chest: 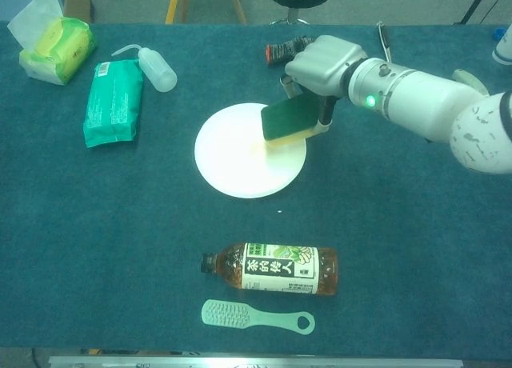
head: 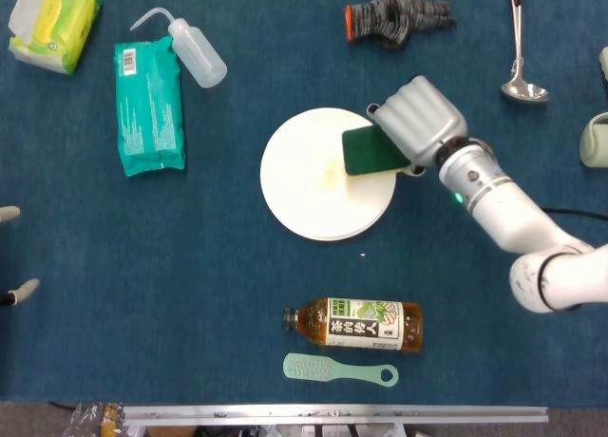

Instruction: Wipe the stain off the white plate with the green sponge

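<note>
**Sponge poised at the plate's right edge, stain to its left**

Nearest the robot lie a tea bottle (chest: 272,270) and a brush (chest: 254,317). Beyond them, mid-table, sits the white plate (head: 299,195). The right hand (head: 418,123) clamps the green sponge (head: 369,150) over the plate's upper right; the faint yellowish stain (head: 331,174) lies just left of the sponge. The left hand (head: 11,293) barely shows; it is open and empty.
</note>
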